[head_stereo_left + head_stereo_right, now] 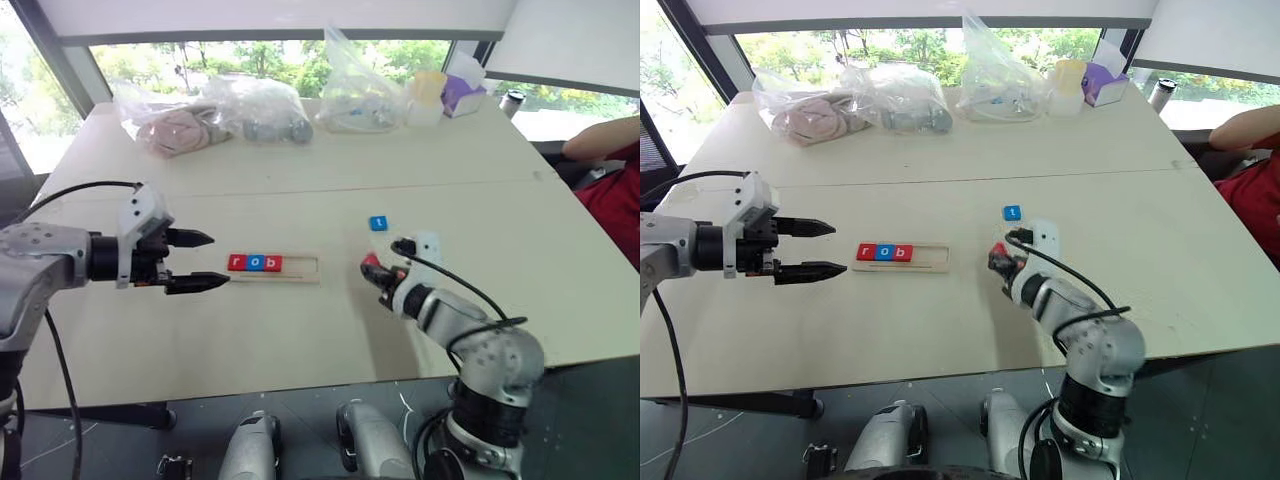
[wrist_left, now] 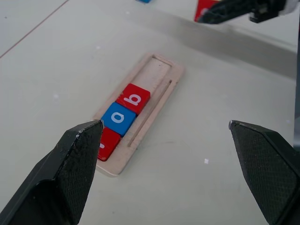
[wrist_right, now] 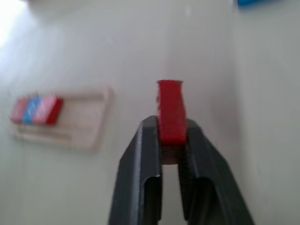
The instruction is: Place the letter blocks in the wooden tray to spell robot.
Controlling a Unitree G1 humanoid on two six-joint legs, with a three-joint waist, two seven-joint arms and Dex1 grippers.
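Right gripper [image 3: 169, 140] clamps a red block [image 3: 169, 110] edge-on, above the table right of the wooden tray [image 1: 300, 268]. Tray, mid-table, holds r, o, b; blue t block [image 1: 378, 223] lies beyond. Left gripper [image 1: 196, 260] wide open, empty. Risk: the edge-on tile lands tilted, jams on the rim.

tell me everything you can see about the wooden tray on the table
The wooden tray is a long, narrow frame of pale wood with a raised rim and a thin groove along one long side. It lies flat on the white table, between the two grippers, touched by neither. Three letter blocks sit side by side at its end nearer the left gripper: red r, blue o, red b. The remaining stretch of the tray is bare.
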